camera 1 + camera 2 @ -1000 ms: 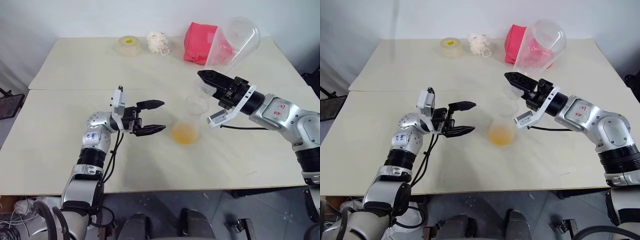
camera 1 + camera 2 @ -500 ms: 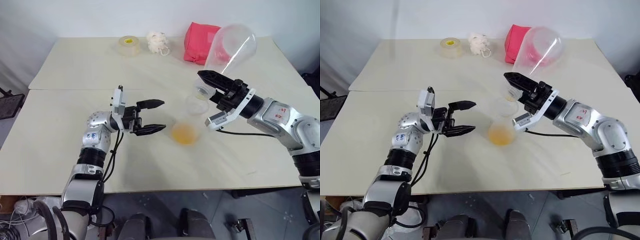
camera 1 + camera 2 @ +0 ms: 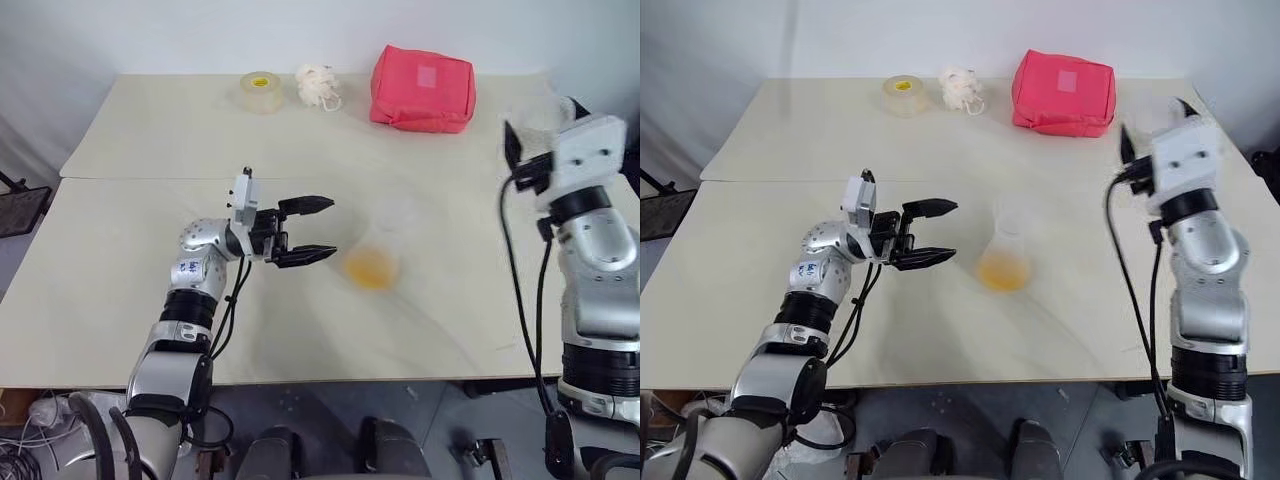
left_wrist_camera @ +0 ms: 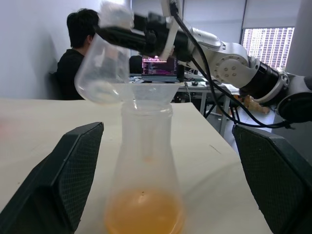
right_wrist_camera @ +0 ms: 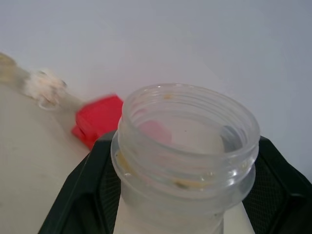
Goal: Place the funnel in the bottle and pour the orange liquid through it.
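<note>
The bottle (image 3: 1004, 255) is found standing upright near the middle of the table (image 3: 780, 150), and the orange liquid (image 3: 1002, 272) is seen pooled in its wide base, well below the neck. The funnel (image 4: 146, 92) is seated in the bottle's open neck, its rim resting on the mouth, as is shown most plainly in the left wrist view. The left gripper (image 3: 954, 231) is held level just beside the bottle on the robot's left, pointed toward it, with its jaws spread wide and nothing between them; the bottle is framed between the two fingers in the left wrist view, but it is not touched by either. The right gripper (image 3: 1155, 125) is raised over the far right part of the table, well apart from the bottle, and its jaws are pinched on the neck of a clear vessel (image 5: 187, 141). In the right wrist view that vessel's threaded open mouth is seen between the fingers, with faint yellowish traces on its rim. Along the far edge of the table a roll of tape (image 3: 902, 95), a white wad (image 3: 962, 88) and a red pouch (image 3: 1063, 92) are laid in a row, none of them near either gripper. In the left wrist view a seated person (image 4: 80, 44) is seen beyond the table.
</note>
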### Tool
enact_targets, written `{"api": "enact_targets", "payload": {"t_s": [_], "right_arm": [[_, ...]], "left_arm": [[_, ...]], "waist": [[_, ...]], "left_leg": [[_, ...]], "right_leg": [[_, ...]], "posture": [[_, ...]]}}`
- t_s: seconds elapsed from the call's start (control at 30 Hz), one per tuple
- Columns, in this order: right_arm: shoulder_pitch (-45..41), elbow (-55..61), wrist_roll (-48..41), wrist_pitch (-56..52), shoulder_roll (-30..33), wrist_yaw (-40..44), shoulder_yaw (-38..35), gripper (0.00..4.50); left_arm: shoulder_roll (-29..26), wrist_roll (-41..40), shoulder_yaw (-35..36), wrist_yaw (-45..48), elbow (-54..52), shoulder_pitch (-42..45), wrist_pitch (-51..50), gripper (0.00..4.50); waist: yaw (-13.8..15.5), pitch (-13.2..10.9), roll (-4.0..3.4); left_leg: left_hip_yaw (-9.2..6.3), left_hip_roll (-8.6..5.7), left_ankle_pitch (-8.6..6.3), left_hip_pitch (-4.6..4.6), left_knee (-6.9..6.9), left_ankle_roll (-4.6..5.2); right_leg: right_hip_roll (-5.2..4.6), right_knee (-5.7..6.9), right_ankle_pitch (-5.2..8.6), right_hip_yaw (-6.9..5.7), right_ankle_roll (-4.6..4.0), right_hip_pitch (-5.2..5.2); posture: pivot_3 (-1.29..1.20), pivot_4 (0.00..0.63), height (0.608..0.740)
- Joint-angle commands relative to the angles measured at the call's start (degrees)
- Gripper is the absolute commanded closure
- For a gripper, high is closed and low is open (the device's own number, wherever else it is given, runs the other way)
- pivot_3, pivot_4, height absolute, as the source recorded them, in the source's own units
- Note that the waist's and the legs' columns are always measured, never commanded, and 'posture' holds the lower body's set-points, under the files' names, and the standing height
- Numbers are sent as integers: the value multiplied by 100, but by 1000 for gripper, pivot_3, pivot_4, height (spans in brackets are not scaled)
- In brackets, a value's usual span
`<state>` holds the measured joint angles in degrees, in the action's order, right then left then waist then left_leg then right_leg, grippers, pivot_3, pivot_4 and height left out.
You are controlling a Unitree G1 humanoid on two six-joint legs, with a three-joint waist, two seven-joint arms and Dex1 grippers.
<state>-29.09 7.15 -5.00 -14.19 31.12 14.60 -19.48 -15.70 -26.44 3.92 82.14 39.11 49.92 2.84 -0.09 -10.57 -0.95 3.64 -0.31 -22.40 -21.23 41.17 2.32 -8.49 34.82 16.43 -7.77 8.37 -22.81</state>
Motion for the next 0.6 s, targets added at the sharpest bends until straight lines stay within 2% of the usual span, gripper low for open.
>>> {"api": "enact_targets", "payload": {"t_s": [0.03, 0.27, 0.5, 0.6], "right_arm": [[-46, -57, -695, -462, -85, -127, -681, 1689], [25, -612, -1219, -483, -183, -205, -1123, 1689], [198, -829, -1223, -297, -209, -256, -1043, 1689], [234, -824, -1242, -276, -232, -297, -1023, 668]], "left_arm": [[-5, 108, 12, -109, 22, 165, 65, 0], [-81, 214, 67, -497, -113, 115, -103, 0], [-156, 220, 34, -634, -297, -4, -228, 0], [-203, 241, 15, -725, -368, -46, -364, 0]], "waist": [[-11, 0, 0], [-11, 0, -1], [-5, 0, -1], [-14, 0, -1]], "left_leg": [[1, 0, 0, 2, -3, 0], [6, 0, 0, 7, -5, 0], [5, -1, 0, 6, -4, 0], [5, 0, 0, 7, -4, 0]], "right_leg": [[0, -1, 0, -1, 0, 0], [0, -1, 0, 2, 0, 0], [0, 0, 0, 3, 0, 0], [0, 0, 0, 3, 0, 0]], "posture": [[0, 150, 740], [0, 150, 740], [0, 150, 740], [0, 150, 740]]}}
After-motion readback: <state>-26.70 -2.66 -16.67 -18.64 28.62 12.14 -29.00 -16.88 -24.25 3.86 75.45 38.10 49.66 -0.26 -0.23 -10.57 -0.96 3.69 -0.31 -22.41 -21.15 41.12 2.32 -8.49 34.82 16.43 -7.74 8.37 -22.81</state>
